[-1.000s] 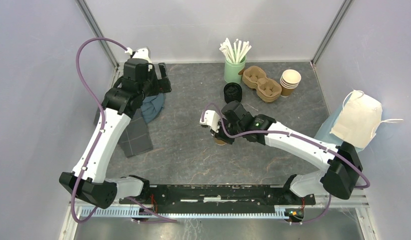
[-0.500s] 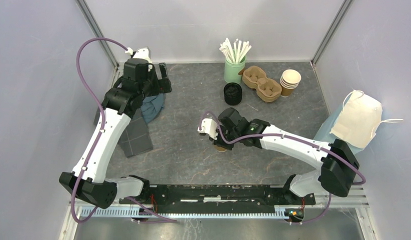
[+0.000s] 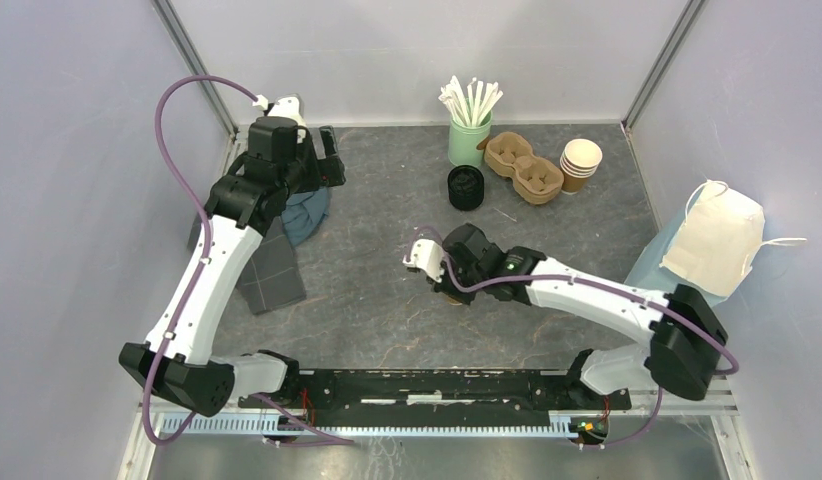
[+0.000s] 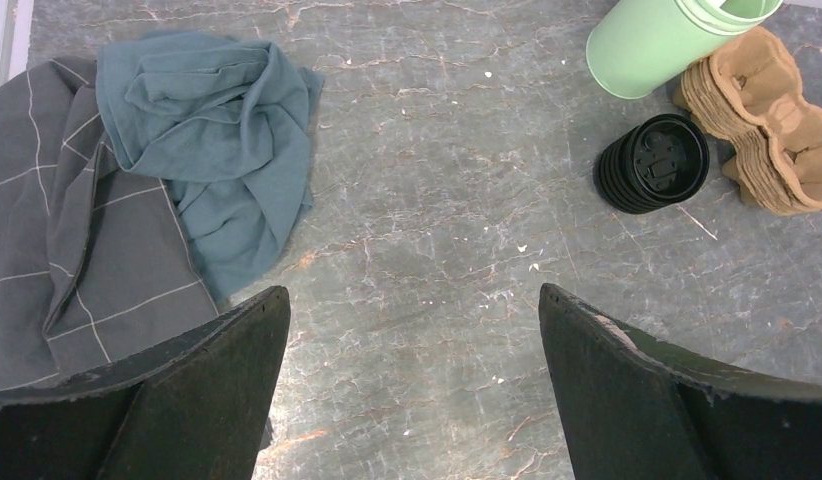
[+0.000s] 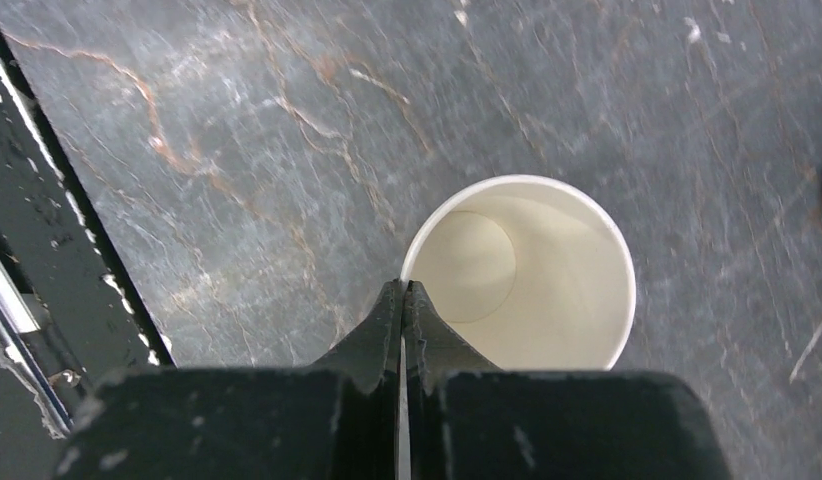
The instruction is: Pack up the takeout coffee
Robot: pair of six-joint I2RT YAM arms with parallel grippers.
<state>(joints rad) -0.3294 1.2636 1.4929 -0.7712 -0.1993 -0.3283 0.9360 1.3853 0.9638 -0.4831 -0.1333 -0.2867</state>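
You'll find the green straw holder (image 3: 468, 140), cardboard carrier (image 3: 524, 167), cup stack (image 3: 581, 160) and black lids (image 3: 466, 187) at upper centre-right of the surface (image 3: 377, 200); the teal cloth (image 3: 307, 216) overlaps the grey checked cloth (image 3: 272, 270) at left.

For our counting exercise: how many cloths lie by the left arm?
2: a crumpled teal cloth lying partly over a grey checked cloth, both at the far left. Others may hide beneath them.

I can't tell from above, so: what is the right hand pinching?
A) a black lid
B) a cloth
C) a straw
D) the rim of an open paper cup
D: in the wrist view the right hand is closed on the rim of a lidless cup.
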